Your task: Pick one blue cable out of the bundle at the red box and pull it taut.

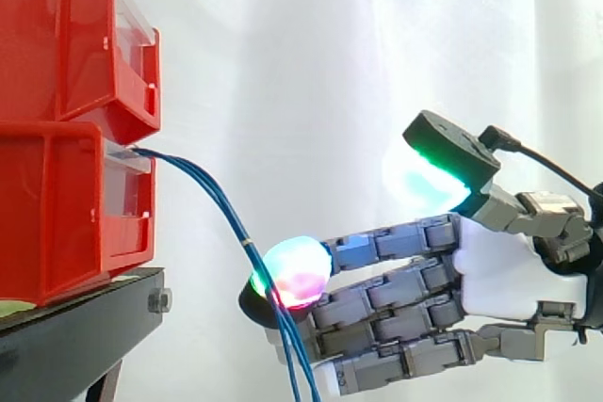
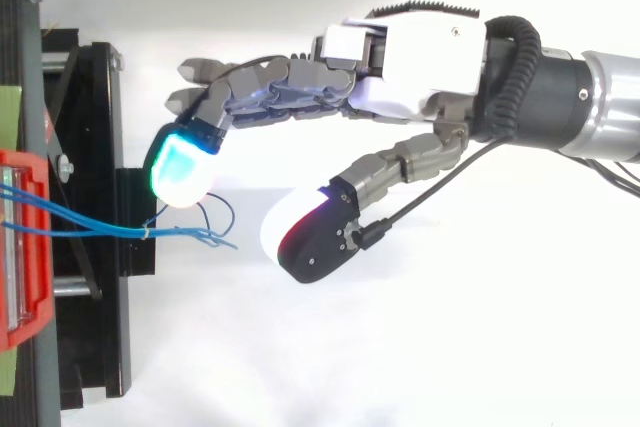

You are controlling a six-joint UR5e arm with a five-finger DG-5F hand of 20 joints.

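white curtain [image 1: 330,63] bkgd: thin blue cables [image 1: 231,218] droop slack frm red box [image 1: 57,204].

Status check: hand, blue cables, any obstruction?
Hand open, fingers straight, thumb apart. Blue cables slack, hanging from lower red bin, none pinched. Nothing in the way.

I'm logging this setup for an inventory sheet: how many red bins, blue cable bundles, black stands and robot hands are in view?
Red bins: 2, the upper bin and the lower bin
Blue cable bundle: 1
Black stand: 1
Hand: 1
Total: 5
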